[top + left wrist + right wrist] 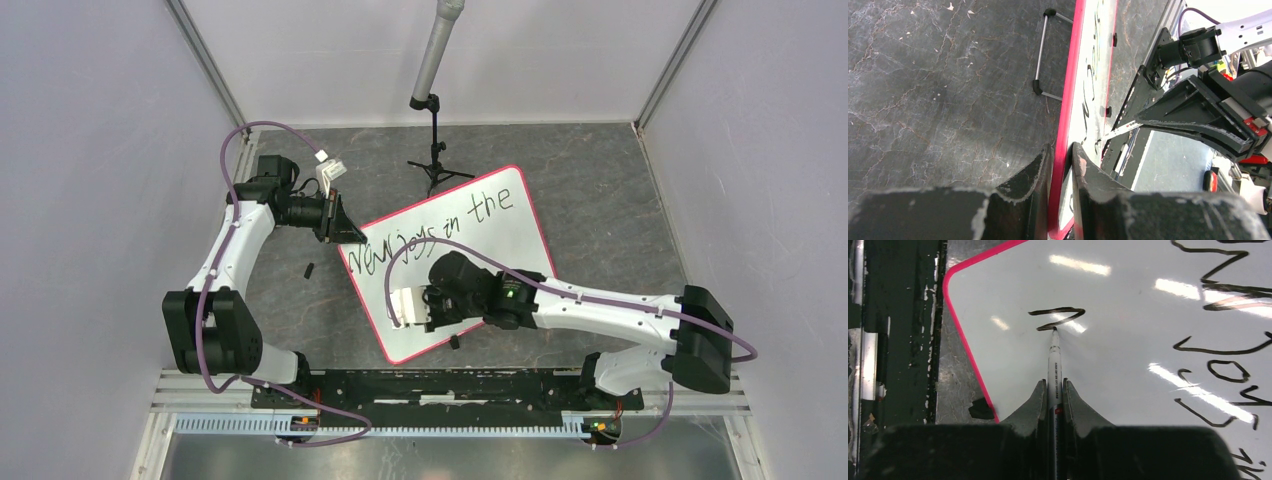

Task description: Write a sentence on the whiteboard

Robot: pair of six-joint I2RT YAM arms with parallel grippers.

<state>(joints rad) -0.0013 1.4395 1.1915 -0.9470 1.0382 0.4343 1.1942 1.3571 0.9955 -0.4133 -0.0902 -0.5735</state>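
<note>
Left pincer [1062,150]: two scuffed black fingers, paint chipped to grey at the edges, clenched on the rim of the whiteboard [520,245], one finger on either face.
Right pincer [1054,385]: black tapered fingers clasped tight round a marker [1054,365], which juts straight ahead of the tips.
Marker: slim white barrel with small print and a black nib, the nib touching the board.
Whiteboard: flat, glossy white, rounded corners, thin pink-red rim; it lies askew beneath the right pincer and catches strips of ceiling light.
Sentence [440,225]: thin black cursive slanting across the board, beyond the right pincer; we read it as "new joys in the", though the first word is unclear.
Zigzag stroke [1055,319]: a black Z-like mark just at the nib, well apart from the other words.
Table [948,75]: dark grey, marbled, veined with pale cracks.
Tripod [437,165]: small, black, standing past the board's far edge.
Walls [90,200]: plain pale lilac panels on three sides.
</note>
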